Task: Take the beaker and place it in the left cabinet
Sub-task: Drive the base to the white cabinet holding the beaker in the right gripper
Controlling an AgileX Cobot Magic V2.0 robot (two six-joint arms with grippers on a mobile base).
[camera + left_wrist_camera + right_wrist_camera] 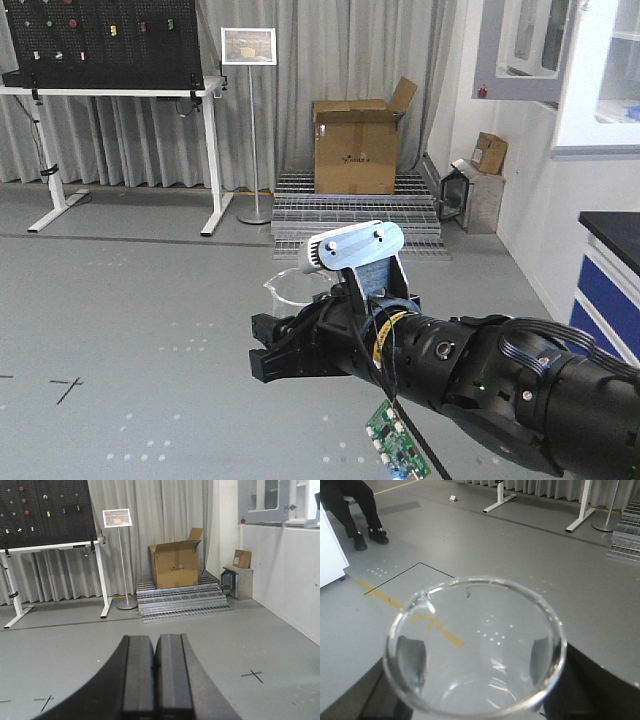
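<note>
Mira: Beaker [475, 645] glass fills the right wrist view, its rim close under the lens and the pour spout [422, 600] toward the upper left. What has hold of it?

Jon: That is the right end effector [476, 662], closed on the beaker. A dark finger [411, 662] shows through the wall on each side, both against the glass. In the front view the beaker stands upright with its mouth above the black jaws, carried in the air over the floor.

Mira: And the other arm?

Jon: On the left end effector [155, 680] the two pads [137, 675] are pressed flat together with nothing between them.

Mira: How much room is around them?

Jon: Plenty ahead. Bare grey floor [225, 640] runs out to a steel grating platform [182, 600] with a cardboard box [175, 567] on top. A sign stand [117, 518] is just left of the platform. Further left is a white-legged table [50, 547] carrying a black pegboard [45, 507]. White cabinets [290, 570] close off the right side, and a black cross mark [255, 675] lies on the floor near them.

Mira: And below the beaker?

Jon: Open floor crossed by a yellow tape line [380, 595]. A seated person's legs [355, 505] are at the upper left corner, well apart from the glass, and the edge of a white unit [327, 550] borders the left side. In the front view a blue-fronted counter [610, 290] stands at the right edge, near the rear of the right arm [480, 380].
</note>
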